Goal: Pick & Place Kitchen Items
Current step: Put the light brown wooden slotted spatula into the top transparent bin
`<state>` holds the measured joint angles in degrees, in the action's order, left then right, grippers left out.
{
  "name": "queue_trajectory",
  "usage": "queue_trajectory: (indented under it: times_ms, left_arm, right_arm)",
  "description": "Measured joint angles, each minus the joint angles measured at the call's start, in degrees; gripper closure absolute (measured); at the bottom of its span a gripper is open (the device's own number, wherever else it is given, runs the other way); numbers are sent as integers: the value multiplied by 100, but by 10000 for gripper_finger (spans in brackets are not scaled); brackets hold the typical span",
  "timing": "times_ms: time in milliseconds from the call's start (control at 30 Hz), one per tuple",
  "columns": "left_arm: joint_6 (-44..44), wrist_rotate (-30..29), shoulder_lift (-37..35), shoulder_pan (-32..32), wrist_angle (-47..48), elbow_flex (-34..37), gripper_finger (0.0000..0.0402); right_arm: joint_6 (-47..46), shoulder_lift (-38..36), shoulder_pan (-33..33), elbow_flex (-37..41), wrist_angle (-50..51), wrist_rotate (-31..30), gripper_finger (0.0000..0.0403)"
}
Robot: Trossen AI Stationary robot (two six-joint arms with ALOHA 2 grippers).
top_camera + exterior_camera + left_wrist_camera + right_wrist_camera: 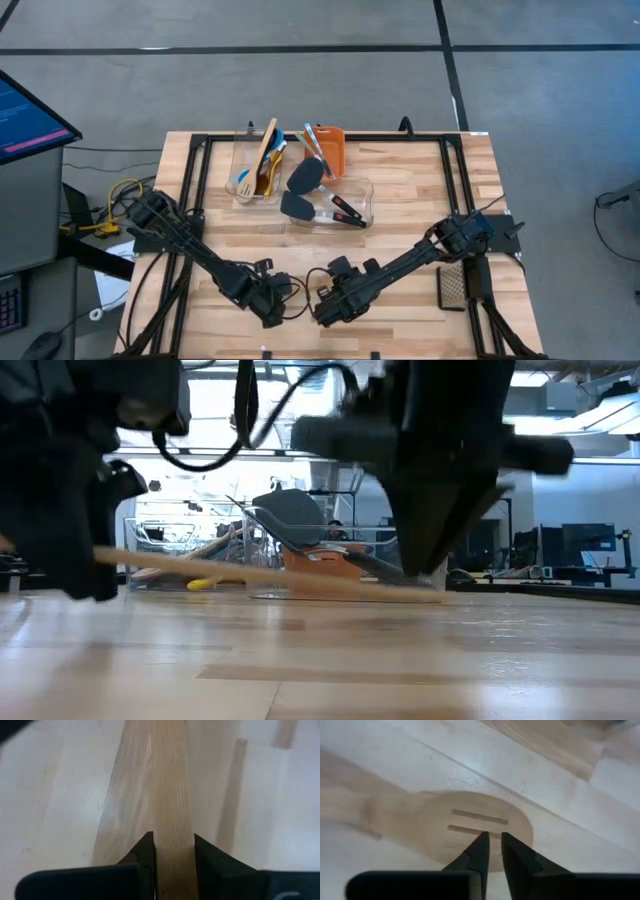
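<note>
A wooden slotted spatula [270, 575] spans the gap between my two grippers near the table's front edge. Its handle [172, 795] runs to my left gripper [272, 312], which is shut on it. Its slotted blade [475, 827] lies under my right gripper [325, 312], whose fingers are nearly closed and point down at the blade's rim. In the low view the handle end is higher than the blade end, which is close to the table. The other utensils stand in the tubs at the back. My left gripper pinches the spatula's handle [174, 855] between its two fingers, which lie along the handle. The handle end is lifted clear of the table. My right gripper's fingertips [481, 842] stand over the blade's flat face by its rim [492, 862], from above. In the low view they meet the blade end [432, 594].
A clear tub [250, 190] with wooden, blue and yellow utensils, a second clear tub [365, 195] with black turners, and an orange bin [335, 152] stand at the back centre. A dark flat mesh-like thing [452, 287] lies at the right edge.
</note>
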<state>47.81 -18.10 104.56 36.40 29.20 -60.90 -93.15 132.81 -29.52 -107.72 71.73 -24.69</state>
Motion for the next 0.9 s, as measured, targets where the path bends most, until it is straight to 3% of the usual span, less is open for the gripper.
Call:
queue_trajectory:
  times_ms: [133,267,467,633,767,900]
  left_arm:
    - [-169,-101,-193,-2,24,0,340]
    - [-289,-213,-409,0,101,0,340]
    - [-283,-481,-716,-7,710,0,340]
    - [-277,-758,-951,-11,1170,0,340]
    - [-420,-1277,-1254,-29,1341,2,340]
    - [-598,-1821,-1762,-109,1429,0,340]
  right_arm:
    - [716,-6,-9,-442,630,210,335]
    - [805,-22,-79,-943,1489,304,327]
    - [989,-257,-382,-1253,1806,296,342]
    - [599,-573,-748,-1304,1752,161,365]
    - [65,-730,-1113,-1314,1834,-267,396]
    - [-392,-719,-1420,-1308,1832,-901,396]
